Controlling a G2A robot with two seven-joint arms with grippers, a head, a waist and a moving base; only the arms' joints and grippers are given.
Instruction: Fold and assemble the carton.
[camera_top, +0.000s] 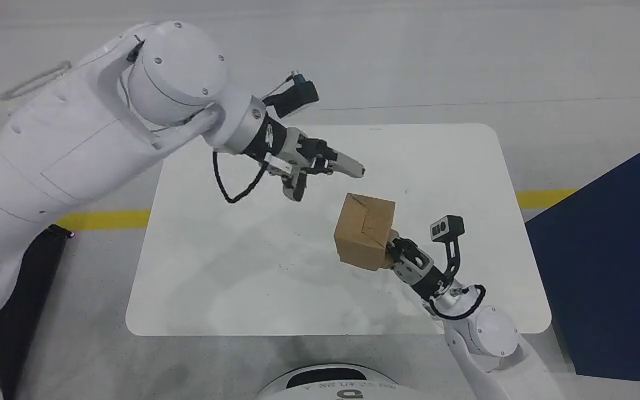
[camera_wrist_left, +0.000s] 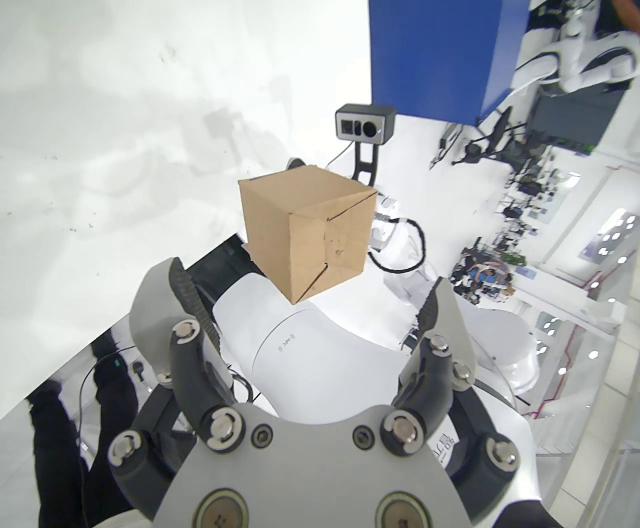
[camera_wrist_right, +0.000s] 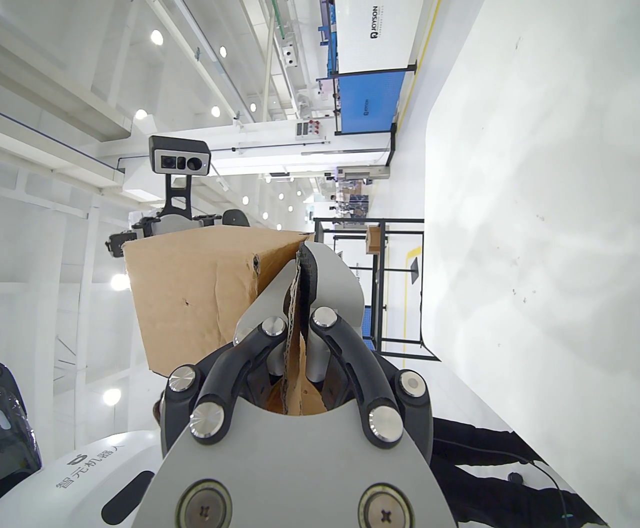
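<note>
Top view, read from the left: left tool (camera_top: 353, 169) above mid-frame over the white tabletop (camera_top: 220, 270), aimed rightward and down-frame. Just right of it and lower, near but apart: the carton (camera_top: 365, 231), a brown near-cube tilted onto a corner, apparently held clear of the tabletop. No clear long axis to line up on. Further right and lower, against the carton's lower right side: right tool (camera_top: 394, 251). Left wrist view: left tool (camera_wrist_left: 307, 282) spread wide, nothing between the pads, nothing touched. Straight ahead of it at mid-frame, the carton (camera_wrist_left: 300, 230), with an interlocked flap face turned toward this tool. Right wrist view: carton (camera_wrist_right: 190, 300) at left of centre, then right tool (camera_wrist_right: 299, 260) pressed together on a panel of corrugated board, its raw edge running down between the fingers. Judged from this: carton already mostly formed, right arm serving as the holder, left arm the free one and close enough to work. Coming move likely hinging on that short gap, carton lying directly in front of the spread tool, facing flaps ready for pressing or tucking.
</note>
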